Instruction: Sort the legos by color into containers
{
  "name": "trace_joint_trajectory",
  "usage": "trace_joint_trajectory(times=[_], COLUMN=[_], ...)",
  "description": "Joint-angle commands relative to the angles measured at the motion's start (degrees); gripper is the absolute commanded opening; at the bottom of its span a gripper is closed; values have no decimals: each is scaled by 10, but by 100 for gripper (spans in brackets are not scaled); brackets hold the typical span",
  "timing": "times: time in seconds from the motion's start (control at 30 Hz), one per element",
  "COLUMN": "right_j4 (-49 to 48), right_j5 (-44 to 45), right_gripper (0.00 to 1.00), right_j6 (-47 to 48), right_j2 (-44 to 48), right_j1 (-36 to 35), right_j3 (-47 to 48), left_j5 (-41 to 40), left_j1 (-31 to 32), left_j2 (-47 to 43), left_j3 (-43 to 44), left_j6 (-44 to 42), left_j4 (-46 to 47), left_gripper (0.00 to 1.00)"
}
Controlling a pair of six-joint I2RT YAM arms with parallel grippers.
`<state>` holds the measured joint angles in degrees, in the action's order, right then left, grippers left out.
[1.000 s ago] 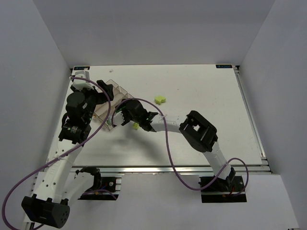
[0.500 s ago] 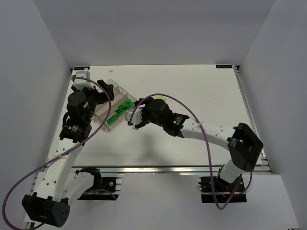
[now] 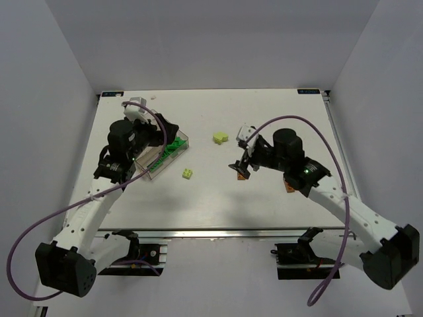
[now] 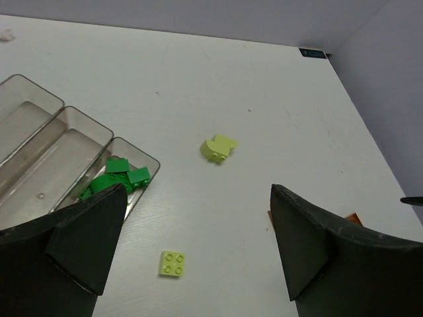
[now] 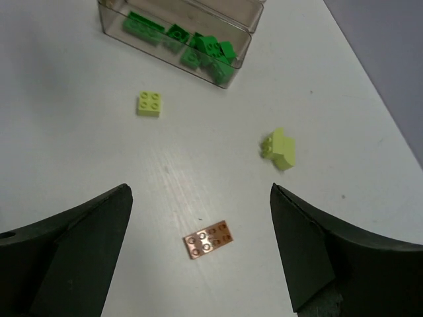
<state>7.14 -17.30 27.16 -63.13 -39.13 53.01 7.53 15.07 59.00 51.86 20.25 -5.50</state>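
Right wrist, orange lego [image 5: 209, 240] beneath spread right pincer [image 5: 199, 191]

table [image 3: 198, 198] — white | walls [image 3: 198, 39] — pale grey | dark label [image 4: 312, 53] at far corner

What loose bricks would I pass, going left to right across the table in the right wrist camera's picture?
square lime brick → orange brick → chunky lime brick. The clear tray spans too much of the width to place.
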Motion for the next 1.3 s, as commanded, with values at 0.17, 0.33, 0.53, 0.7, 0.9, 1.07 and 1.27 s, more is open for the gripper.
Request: trace_joint_trajectory(times=[0.17,0.33,0.53,0.7,0.9,1.07,1.27], right_j4=[51,14,32,29,27,54,81], right_j5=[-134,-105,-91,-76,-36,-62,-63], right_gripper=[89,86,45,7,24,51,62], right_j6=[-220,-214,-163,-154,-129,-66,-13], right_j2=[76,95,94,94,90,84,57], right_j1=[21,42,43,43,43,42,42], right_j3=[9,-48,-55,-62,-63,-59,-54], left_j5=[21,-5,-40,-88,-123,-131,-175], left_j1=[50,86,123,157,191,196,196], left_j2=[18,44,71,109,182,190,186], left_j3=[-8,-4,-1,4,15,5,-17], left_j6=[3,-6,-12,-16,-5,43,87], left_j4=[9,-5,-19,-44,-65,-38,-31], left_gripper=[98,98,98,96,84,75,80])
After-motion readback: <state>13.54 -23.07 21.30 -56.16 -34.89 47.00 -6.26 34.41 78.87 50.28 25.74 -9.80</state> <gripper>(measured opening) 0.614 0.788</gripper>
